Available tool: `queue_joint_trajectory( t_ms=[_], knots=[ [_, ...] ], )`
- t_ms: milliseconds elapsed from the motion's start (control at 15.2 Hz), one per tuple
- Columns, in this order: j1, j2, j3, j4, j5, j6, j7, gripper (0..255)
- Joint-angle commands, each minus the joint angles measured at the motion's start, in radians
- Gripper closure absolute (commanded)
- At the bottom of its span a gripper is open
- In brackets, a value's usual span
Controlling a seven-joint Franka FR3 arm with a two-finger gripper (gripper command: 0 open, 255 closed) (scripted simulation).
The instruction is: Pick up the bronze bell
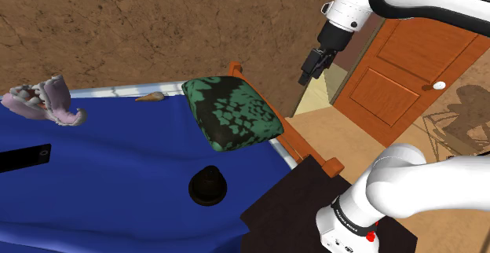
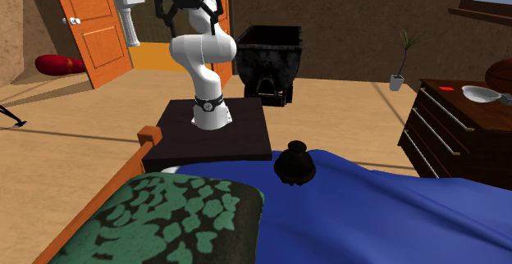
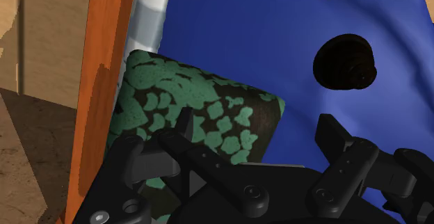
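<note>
The bell [image 1: 207, 185] is a dark, nearly black bell standing upright on the blue bedspread [image 1: 118, 173], close to the bed's edge beside the stand. It appears again as a dark bell [image 2: 294, 163] and from above as a round dark shape [image 3: 345, 62]. My black gripper [image 1: 312, 65] hangs high in the air, well above and off to the shoulder view's right of the bell, over the bed's end. Its fingers [image 3: 186, 126] stand apart with nothing between them; the gripper [image 2: 188, 6] is open.
A green and black patterned pillow [image 1: 232, 111] lies at the bed's end against an orange wooden frame [image 1: 294, 141]. A pale ruffled object [image 1: 45, 100], a small orange item [image 1: 149, 97] and a black flat thing [image 1: 23, 157] lie on the bed. The dark stand [image 2: 215, 129] adjoins the bed.
</note>
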Motion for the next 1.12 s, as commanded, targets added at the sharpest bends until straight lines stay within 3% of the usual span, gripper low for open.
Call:
queue_joint_trajectory(
  t_ms=[0, 528, 1056],
  knots=[
    [0.0, 0.0, 0.0, 0.0, 0.0, 0.0, 0.0, 0],
    [0.053, 0.042, 0.137, -0.163, 0.073, 0.222, 0.113, 0],
    [0.099, 0.188, 0.291, -0.245, 0.129, 0.469, 0.232, 0]
  ],
)
